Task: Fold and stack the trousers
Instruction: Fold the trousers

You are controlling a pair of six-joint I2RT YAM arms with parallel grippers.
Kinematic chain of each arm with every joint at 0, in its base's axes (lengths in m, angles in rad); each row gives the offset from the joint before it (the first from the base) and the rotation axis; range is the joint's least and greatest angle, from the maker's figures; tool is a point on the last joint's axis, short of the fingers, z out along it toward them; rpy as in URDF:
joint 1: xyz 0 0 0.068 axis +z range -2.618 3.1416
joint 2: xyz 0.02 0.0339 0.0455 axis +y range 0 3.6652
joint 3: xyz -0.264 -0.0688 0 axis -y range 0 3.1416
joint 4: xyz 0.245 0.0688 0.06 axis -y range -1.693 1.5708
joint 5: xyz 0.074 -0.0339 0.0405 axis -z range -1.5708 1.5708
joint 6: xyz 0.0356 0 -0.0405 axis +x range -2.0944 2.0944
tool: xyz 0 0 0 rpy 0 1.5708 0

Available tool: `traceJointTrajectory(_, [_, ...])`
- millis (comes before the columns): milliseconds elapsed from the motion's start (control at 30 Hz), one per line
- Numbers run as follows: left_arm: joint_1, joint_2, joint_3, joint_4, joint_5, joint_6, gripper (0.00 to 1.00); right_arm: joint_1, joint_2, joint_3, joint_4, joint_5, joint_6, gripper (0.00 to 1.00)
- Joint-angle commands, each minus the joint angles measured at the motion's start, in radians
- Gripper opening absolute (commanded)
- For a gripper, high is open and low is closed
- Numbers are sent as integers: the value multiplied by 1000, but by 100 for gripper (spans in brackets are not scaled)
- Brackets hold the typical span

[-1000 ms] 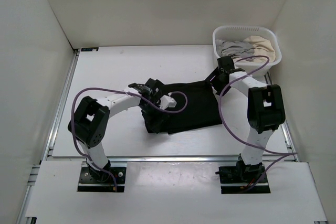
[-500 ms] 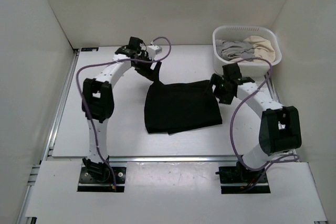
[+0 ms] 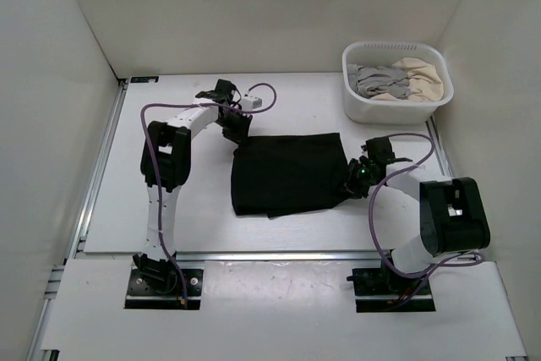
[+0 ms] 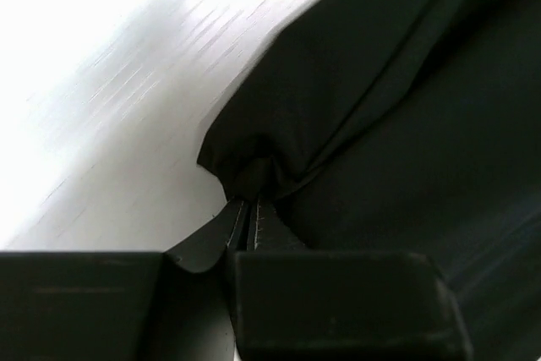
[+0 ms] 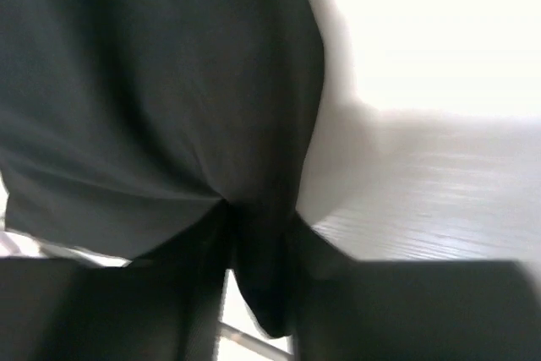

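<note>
- The trousers (image 3: 292, 173), plain black and folded into a rough rectangle, lie flat near the middle of the white bench (image 3: 169, 200), a little nearer its right edge than its left
- The left tool (image 3: 237, 131) sits at the far left corner of the trousers, its arm reaching in from the left side of the bench
- In the left wrist view its two fingers (image 4: 269, 227) are pressed together, pinching a small bunched corner of the black cloth, with bare bench just beside it
- The right tool (image 3: 353, 177) sits low at the right edge of the trousers, at the near end of that edge
- The right wrist view is blurred; a fold of black cloth runs down between the two fingers (image 5: 203, 251), which appear closed on it
- A white basket (image 3: 393, 112) stands in the far right corner of the bench, only a little apart from the trousers
- Inside the basket lie a grey garment (image 3: 376, 82) on the left and a beige garment (image 3: 421, 78) on the right
</note>
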Motion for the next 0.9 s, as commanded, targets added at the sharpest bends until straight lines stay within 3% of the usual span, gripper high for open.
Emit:
traceJointTrajectory(0, [32,-100,-38,-14,-41,-20,14,-1,9,-65,76,-118,28,23])
traceJointTrajectory(67, [58,-128,-71,-14,-50,-20,14,9,-3,-74,102,-150,41,11])
traceJointTrajectory(133, [67,-143,-102,-14,-50,-11,14,20,-12,-74,103,-159,41,9])
traceJointTrajectory(233, [67,-153,-114,-14,-31,21,14,63,-12,-48,55,-204,-19,36])
traceJointTrajectory(267, [67,-153,-114,-14,-30,21,14,86,-12,2,-24,-204,-46,57])
traceJointTrajectory(300, [67,-153,-114,-14,-30,36,14,95,-12,42,-89,-190,-80,67])
traceJointTrajectory(367, [67,-153,-114,-23,-30,49,15,105,-21,145,-240,9,-189,73])
traceJointTrajectory(400, [67,-162,-114,-23,-41,58,15,105,-21,267,-378,107,-218,75])
traceJointTrajectory(467, [67,-162,-114,-23,-41,58,17,94,-12,393,-489,367,-272,76])
traceJointTrajectory(500, [67,-171,-125,-23,-41,58,18,79,-3,505,-490,417,-284,75])
traceJointTrajectory(667, [67,-180,-125,-23,-50,58,18,80,236,788,-503,413,-343,74])
traceJointTrajectory(867, [67,-189,-116,-23,-50,58,18,152,463,948,-503,401,-383,76])
